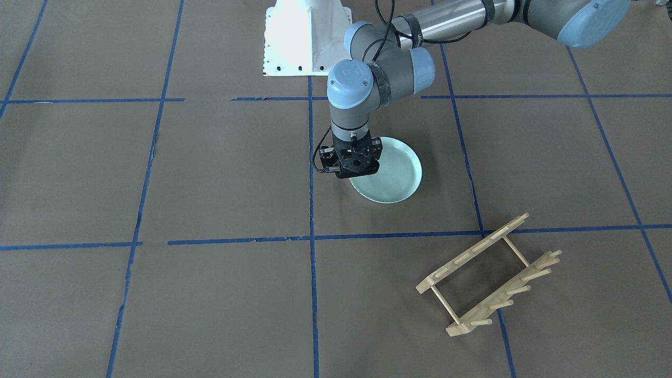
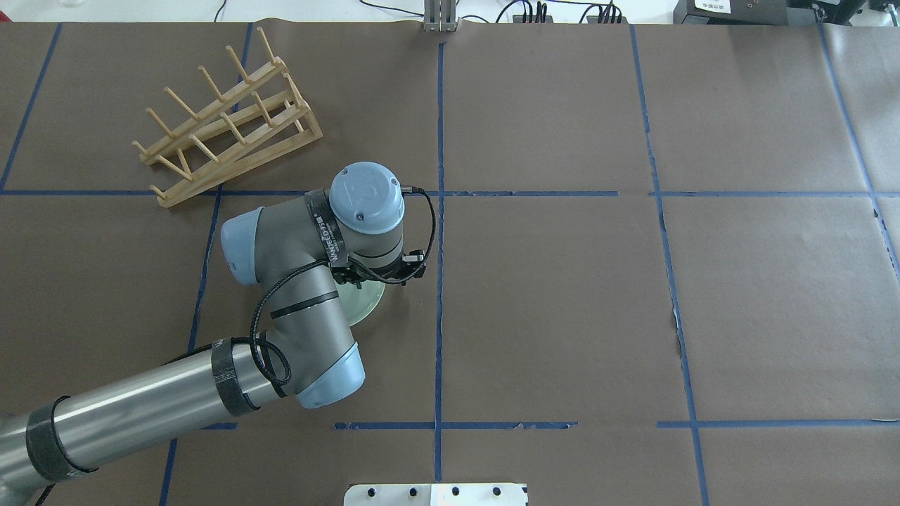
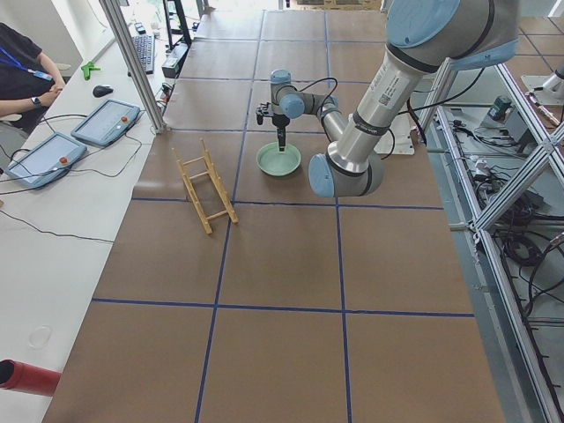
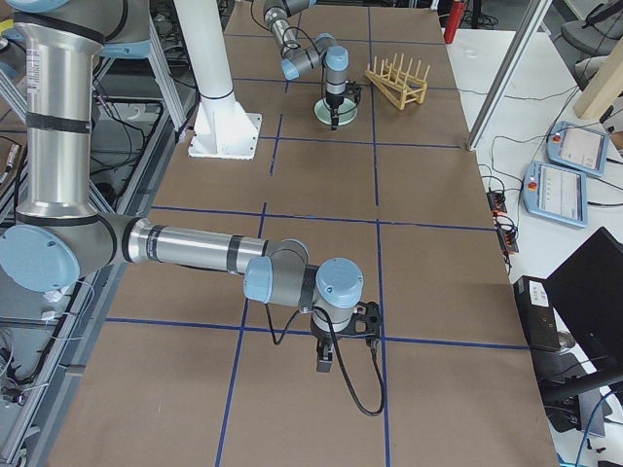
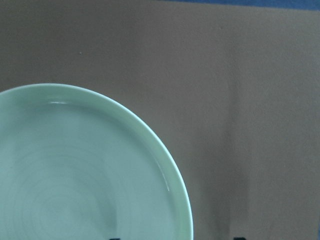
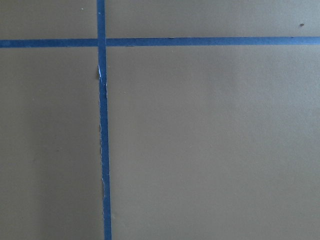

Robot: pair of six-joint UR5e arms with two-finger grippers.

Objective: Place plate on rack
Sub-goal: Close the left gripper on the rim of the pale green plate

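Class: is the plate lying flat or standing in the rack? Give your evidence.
Lying flat, face up. The plate shows its round inside on the table; the rack stands apart, empty.

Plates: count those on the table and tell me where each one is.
1. The plate lies flat on the table, the left gripper over its rim, apart from the rack, which holds none.

Tabletop: brown paper cover, gridded with blue tape. Beyond the jaws of the left gripper, past the table edge: white desk (two tablets, keyboard, mouse). Aluminium post at the desk edge. Evenly lit; soft shadows.
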